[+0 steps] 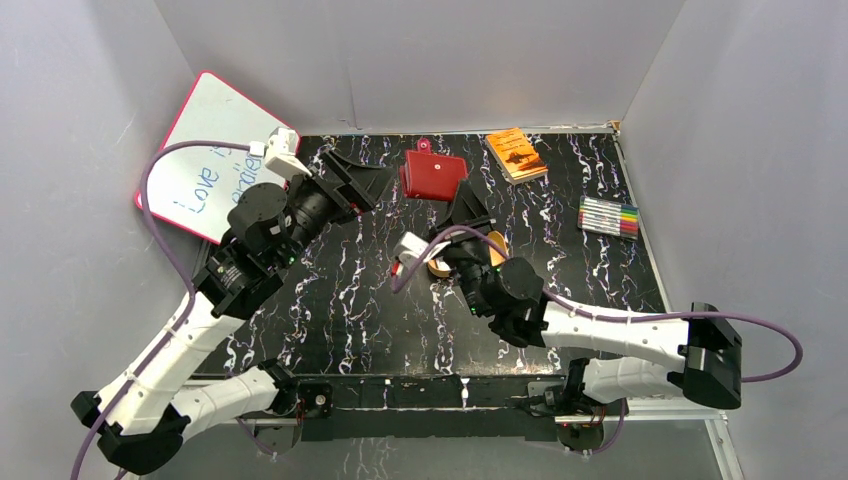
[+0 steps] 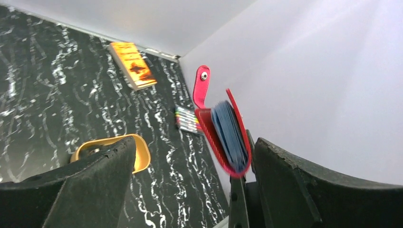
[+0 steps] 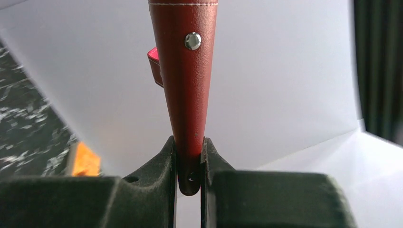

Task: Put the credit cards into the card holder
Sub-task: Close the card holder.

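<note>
The card holder (image 1: 433, 175), dark red with a snap tab and a metal stud, hangs above the back of the table. My right gripper (image 1: 460, 203) is shut on its lower edge, and the right wrist view shows the card holder (image 3: 189, 95) pinched between both fingers of that gripper (image 3: 189, 164). My left gripper (image 1: 372, 190) stands open just left of the holder and touches nothing. In the left wrist view the card holder (image 2: 223, 130) gapes beside the left gripper (image 2: 199, 178), with bluish-grey leaves in its mouth. Whether these are credit cards I cannot tell; no loose ones show.
An orange book (image 1: 516, 153) lies at the back right, and a set of markers (image 1: 608, 216) lies near the right edge. A gold oval tray (image 1: 440, 264) sits partly under my right arm. A whiteboard (image 1: 215, 150) leans at the back left.
</note>
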Robot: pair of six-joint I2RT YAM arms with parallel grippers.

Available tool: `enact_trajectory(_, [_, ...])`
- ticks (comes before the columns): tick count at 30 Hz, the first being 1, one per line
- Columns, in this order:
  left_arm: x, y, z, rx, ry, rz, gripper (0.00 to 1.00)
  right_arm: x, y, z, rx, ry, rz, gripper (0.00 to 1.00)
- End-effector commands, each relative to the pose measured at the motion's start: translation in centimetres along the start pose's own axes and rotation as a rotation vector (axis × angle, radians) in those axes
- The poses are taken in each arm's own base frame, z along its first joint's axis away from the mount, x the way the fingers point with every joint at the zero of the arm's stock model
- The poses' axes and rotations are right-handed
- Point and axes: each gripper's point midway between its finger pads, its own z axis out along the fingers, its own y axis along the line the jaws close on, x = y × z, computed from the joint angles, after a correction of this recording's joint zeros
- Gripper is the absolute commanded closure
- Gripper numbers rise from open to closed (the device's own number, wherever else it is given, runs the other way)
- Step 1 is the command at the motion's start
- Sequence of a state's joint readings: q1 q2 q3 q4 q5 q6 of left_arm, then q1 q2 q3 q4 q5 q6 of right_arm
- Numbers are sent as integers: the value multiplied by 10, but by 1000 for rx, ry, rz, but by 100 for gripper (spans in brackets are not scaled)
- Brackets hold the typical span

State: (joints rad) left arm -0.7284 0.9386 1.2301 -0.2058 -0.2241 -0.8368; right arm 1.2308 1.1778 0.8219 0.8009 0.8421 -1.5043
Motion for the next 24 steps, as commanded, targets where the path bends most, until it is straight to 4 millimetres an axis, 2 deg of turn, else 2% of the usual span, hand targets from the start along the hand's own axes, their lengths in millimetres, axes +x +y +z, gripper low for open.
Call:
enact_trajectory(1, [-27,-58,-7,218,-41,13,8,-13,-88,-20,307,-74,-66,100])
enact_trajectory(10, [-12,-74,-5,347,-5,-93,8,-20,-80,-21,275,-77,-62,100])
enact_trajectory(11, [-6,-75,-5,365,22,-99,8,-20,-78,-20,265,-73,-61,100])
enact_trajectory(17, [14,-73,0,389,88,-132,7,-18,-76,-15,235,-37,-33,100])
enact_trajectory(24, [20,-74,5,412,99,-148,10,-20,-70,-10,206,-19,-26,100])
